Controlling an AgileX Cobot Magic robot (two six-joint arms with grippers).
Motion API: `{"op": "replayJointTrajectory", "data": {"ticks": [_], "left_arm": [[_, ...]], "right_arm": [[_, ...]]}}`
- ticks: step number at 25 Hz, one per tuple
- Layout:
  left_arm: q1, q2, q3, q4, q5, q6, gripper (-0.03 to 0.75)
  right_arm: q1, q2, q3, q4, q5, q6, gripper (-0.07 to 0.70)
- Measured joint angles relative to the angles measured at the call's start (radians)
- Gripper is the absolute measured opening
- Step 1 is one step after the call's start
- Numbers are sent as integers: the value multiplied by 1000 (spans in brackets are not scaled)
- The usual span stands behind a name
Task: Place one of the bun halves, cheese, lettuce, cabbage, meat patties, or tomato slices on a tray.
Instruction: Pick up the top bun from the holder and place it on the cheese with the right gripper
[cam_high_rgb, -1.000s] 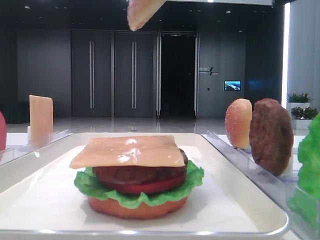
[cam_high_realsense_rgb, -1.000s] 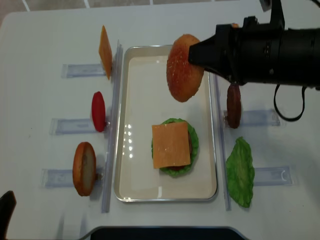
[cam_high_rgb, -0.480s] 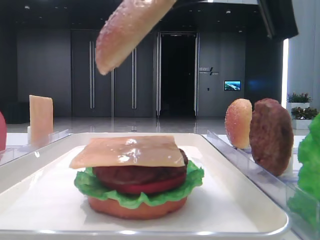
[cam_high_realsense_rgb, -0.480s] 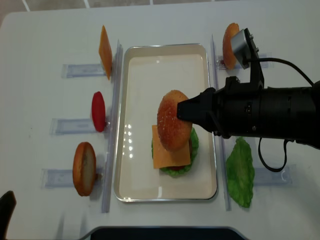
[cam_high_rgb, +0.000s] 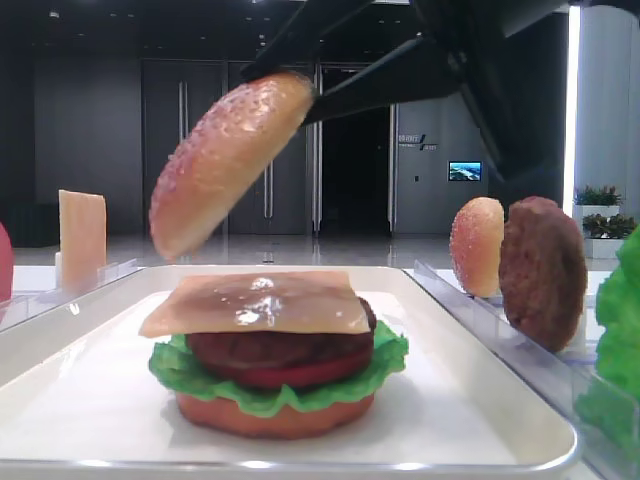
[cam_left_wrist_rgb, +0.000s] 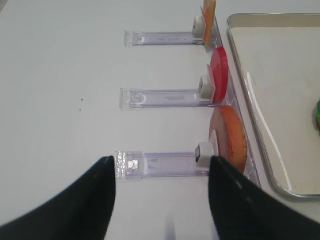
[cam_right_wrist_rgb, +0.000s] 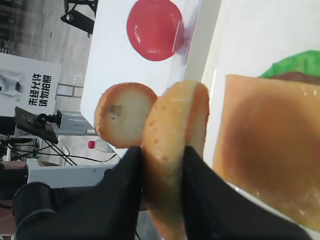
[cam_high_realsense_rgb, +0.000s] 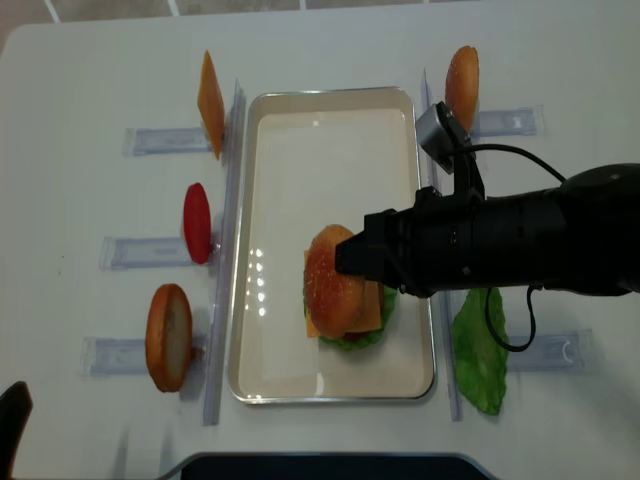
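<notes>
My right gripper (cam_right_wrist_rgb: 162, 172) is shut on the sesame-speckled bun top (cam_high_realsense_rgb: 332, 280), one black finger on each face. The bun top (cam_high_rgb: 230, 160) hangs tilted, its lower edge just above the cheese (cam_high_rgb: 255, 300). That cheese slice caps a stack on the white tray (cam_high_realsense_rgb: 280, 190): meat patty (cam_high_rgb: 280, 350), red tomato slice, green lettuce (cam_high_rgb: 385, 360) and a flat bun bottom (cam_high_rgb: 270, 415). The right arm reaches in from the right (cam_high_realsense_rgb: 500, 240). My left gripper (cam_left_wrist_rgb: 161, 162) stands open over the table left of the tray, with nothing between its fingers.
Clear racks flank the tray. On the left stand a cheese slice (cam_high_realsense_rgb: 210, 92), a tomato slice (cam_high_realsense_rgb: 197, 222) and a bun half (cam_high_realsense_rgb: 168, 337). On the right are another bun half (cam_high_realsense_rgb: 461, 85), a patty (cam_high_rgb: 542, 270) and a lettuce leaf (cam_high_realsense_rgb: 482, 345).
The right gripper has carried the bun top from over the tray's far end toward the front and down. It now hangs low over the cheese-topped stack. The left gripper's earlier position is not shown.
</notes>
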Motion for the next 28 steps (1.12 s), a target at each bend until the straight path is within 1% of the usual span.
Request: {"op": "replayJointTrajectory", "data": {"ticks": [4, 9, 28], "left_arm": [[0, 0, 0, 0, 0, 0, 454], [0, 0, 0, 0, 0, 0, 454], [0, 0, 0, 0, 0, 0, 454]], "right_arm": [[1, 36, -36, 3, 8, -1, 200], [1, 72, -52, 3, 9, -1, 200], [1, 80, -53, 4, -17, -13, 200]]}}
